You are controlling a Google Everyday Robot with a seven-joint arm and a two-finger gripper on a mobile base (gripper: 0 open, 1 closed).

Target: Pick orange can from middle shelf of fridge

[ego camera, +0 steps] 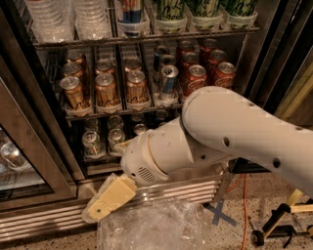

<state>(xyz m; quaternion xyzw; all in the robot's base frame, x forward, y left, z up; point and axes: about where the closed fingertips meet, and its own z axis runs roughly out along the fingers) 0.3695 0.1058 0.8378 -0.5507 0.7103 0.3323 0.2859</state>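
Several orange cans stand in the three left lanes of the middle shelf (122, 111) of the fridge (254, 53), with front cans in the left lane (73, 93), the second lane (106, 90) and the third lane (137, 88). My gripper (105, 201), beige, hangs low in front of the fridge's slatted steel base, well below the orange cans and apart from them. It holds nothing that I can see. My white arm (234, 132) crosses the lower right of the fridge and hides part of the bottom rack.
A blue-and-silver can (167, 80) and red Coca-Cola cans (196, 79) fill the right lanes. Clear cups (54, 19) and green cans (171, 10) are on the rack above, small dark cans (93, 141) below. A closed glass door (24, 161) stands left. A clear plastic sheet (156, 227) lies on the floor.
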